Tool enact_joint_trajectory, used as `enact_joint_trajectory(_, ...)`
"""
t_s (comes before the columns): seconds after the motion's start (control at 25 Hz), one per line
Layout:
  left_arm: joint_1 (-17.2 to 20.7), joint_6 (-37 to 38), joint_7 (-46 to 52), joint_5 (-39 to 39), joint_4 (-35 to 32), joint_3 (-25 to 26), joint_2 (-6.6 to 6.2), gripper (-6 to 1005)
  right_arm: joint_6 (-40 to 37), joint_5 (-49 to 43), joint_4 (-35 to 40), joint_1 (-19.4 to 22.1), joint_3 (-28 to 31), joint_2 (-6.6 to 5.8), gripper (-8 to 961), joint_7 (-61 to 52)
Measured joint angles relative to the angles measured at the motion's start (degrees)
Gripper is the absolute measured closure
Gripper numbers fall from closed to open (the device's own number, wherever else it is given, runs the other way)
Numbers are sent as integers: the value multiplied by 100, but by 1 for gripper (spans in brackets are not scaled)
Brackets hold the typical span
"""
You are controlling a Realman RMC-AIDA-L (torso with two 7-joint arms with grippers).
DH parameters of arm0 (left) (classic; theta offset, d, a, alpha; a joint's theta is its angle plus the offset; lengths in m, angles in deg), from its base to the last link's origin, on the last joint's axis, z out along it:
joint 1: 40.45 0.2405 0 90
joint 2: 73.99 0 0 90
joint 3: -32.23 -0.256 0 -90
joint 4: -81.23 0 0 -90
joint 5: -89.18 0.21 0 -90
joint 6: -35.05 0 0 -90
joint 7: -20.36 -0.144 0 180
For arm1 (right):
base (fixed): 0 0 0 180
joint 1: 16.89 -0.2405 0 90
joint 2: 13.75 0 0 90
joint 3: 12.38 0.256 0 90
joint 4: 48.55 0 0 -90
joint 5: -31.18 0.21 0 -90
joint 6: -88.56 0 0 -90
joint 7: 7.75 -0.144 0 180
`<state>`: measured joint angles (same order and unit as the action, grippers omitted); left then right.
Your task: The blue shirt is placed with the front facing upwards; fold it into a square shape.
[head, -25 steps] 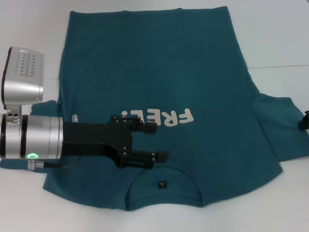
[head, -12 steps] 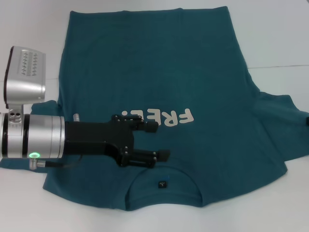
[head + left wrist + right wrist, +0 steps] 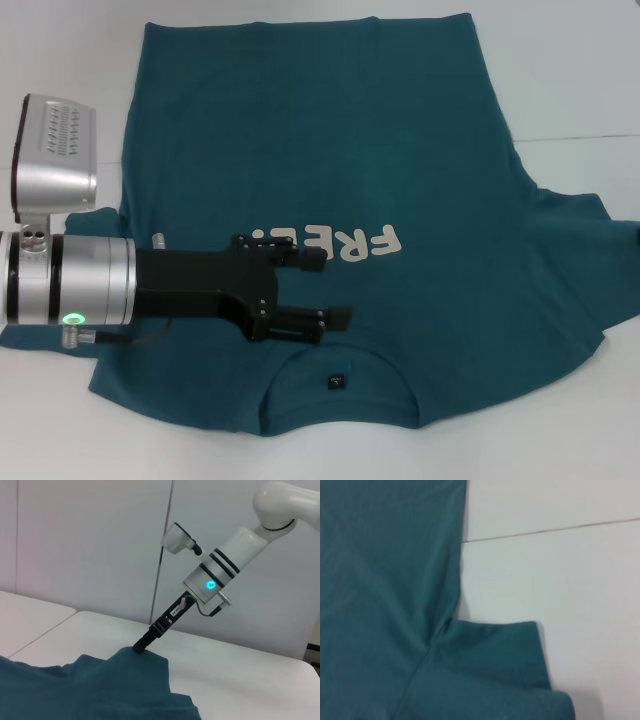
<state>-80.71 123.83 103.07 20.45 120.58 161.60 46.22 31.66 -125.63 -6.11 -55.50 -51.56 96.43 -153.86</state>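
The blue shirt [image 3: 400, 150] lies flat and face up on the white table, its collar and dark neck tag [image 3: 336, 380] nearest me. The white lettering [image 3: 340, 242] reads upside down. My left gripper [image 3: 328, 288] hovers open over the chest just above the collar, with nothing between its fingers. My right gripper [image 3: 141, 647] is outside the head view. The left wrist view shows the right gripper's tip closed on the edge of the shirt's right sleeve [image 3: 145, 662], where the cloth rises to a small peak. The right wrist view shows that sleeve [image 3: 495, 650] but no fingers.
The white table [image 3: 560, 80] surrounds the shirt, and a thin seam line [image 3: 580, 138] crosses it on the right. A white wall stands behind the right arm [image 3: 225, 570] in the left wrist view.
The right gripper has left the head view past the right edge, and the right sleeve has spread outward to the right. The left gripper has barely moved.
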Motion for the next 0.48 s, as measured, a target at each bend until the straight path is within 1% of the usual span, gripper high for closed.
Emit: enact_joint_trajectory(0.48,-9,-10,-5,0,-7,0,11,172,312,-69,-48,-66,-10,23,917,16)
